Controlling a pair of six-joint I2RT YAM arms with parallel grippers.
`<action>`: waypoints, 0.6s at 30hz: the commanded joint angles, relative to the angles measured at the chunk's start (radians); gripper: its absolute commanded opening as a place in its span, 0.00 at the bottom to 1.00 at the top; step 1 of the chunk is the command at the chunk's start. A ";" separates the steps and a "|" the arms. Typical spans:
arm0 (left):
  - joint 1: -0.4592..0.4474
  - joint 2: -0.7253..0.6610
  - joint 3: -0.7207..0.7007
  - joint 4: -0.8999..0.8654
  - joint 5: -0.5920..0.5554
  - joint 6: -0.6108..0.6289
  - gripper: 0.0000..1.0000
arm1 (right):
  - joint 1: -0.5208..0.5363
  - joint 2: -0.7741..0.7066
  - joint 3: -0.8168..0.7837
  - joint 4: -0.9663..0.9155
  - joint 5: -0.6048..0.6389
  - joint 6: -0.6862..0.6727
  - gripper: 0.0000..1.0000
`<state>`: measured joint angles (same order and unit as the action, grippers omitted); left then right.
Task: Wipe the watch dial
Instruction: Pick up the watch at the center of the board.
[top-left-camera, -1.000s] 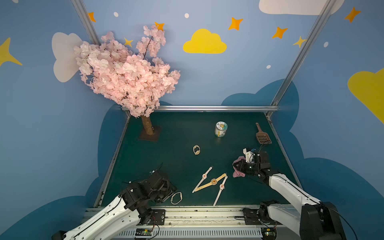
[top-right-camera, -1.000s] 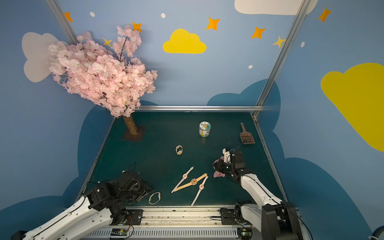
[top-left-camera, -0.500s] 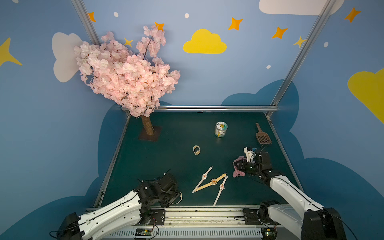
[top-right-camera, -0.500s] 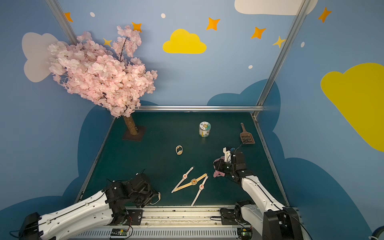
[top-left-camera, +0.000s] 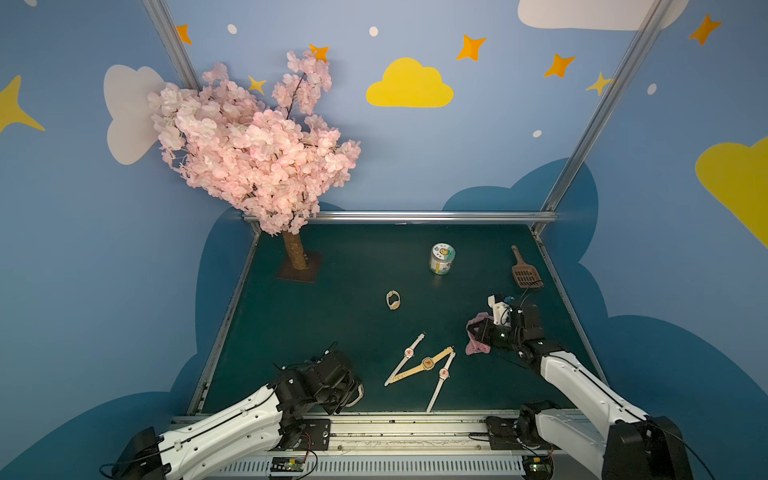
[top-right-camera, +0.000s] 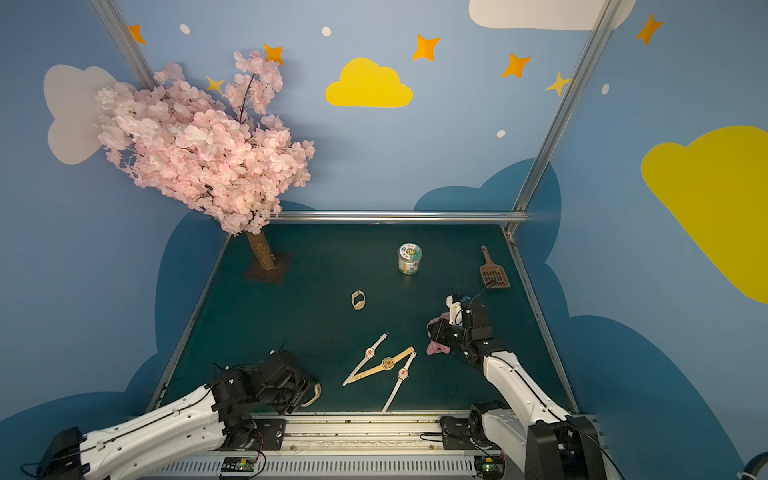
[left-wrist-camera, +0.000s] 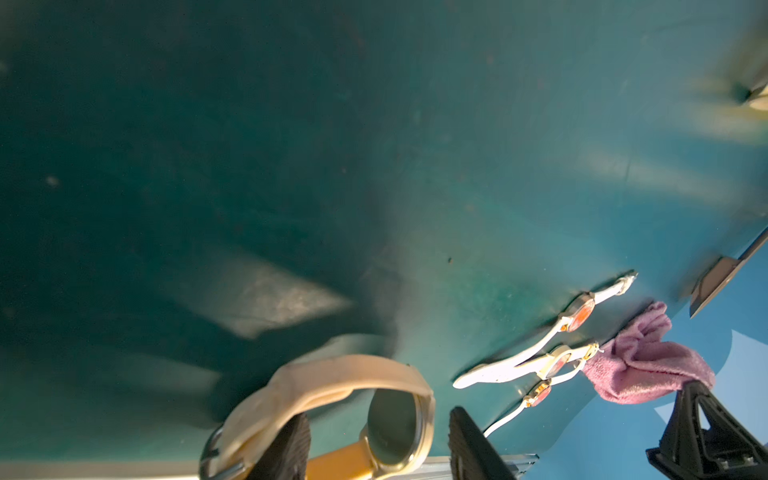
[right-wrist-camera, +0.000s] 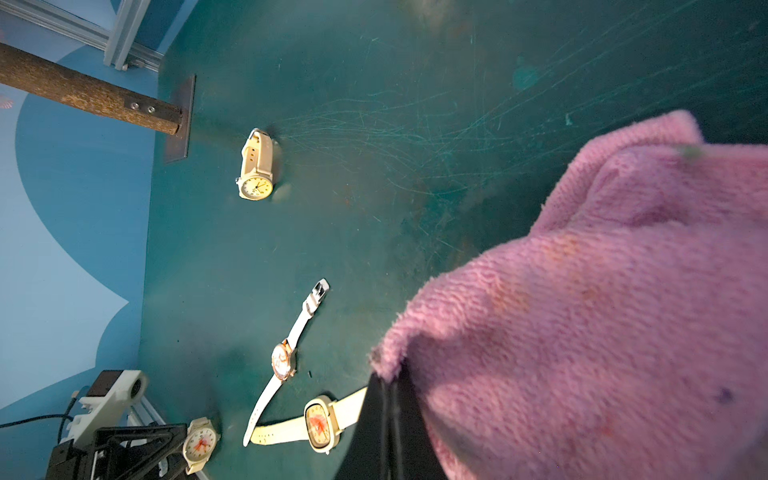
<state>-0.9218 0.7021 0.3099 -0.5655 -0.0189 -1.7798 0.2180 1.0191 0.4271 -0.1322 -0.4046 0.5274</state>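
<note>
Lying at the front edge of the worktop (top-left-camera: 353, 291), beige-strapped watch (right-wrist-camera: 199, 444) — case between the parted fingers of your left gripper (left-wrist-camera: 378, 415), neither visibly pressing. Your right gripper (top-left-camera: 478, 332) — clamped on pink cloth (top-left-camera: 473, 349), near three flat-laid watches (top-left-camera: 428, 365).

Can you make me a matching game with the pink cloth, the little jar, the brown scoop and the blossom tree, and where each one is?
Things:
1. pink cloth
2. jar
3. brown scoop
4. blossom tree

Places:
A. stands in the far left corner
B. lies flat near the right edge
C. pinched in the right gripper
D. stands upright near the back

Pairs: 1-C, 2-D, 3-B, 4-A
</note>
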 joint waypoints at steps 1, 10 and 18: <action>0.007 0.016 -0.012 0.025 -0.030 -0.002 0.54 | 0.009 -0.016 -0.004 -0.017 0.004 0.011 0.00; 0.041 0.195 0.008 0.156 0.048 0.090 0.50 | 0.014 -0.016 -0.005 -0.018 0.009 0.019 0.00; 0.093 0.239 0.032 0.152 0.078 0.167 0.38 | 0.017 -0.028 -0.004 -0.032 0.013 0.019 0.00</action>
<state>-0.8494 0.9329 0.3386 -0.3981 0.0319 -1.6695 0.2291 1.0080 0.4271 -0.1413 -0.4007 0.5430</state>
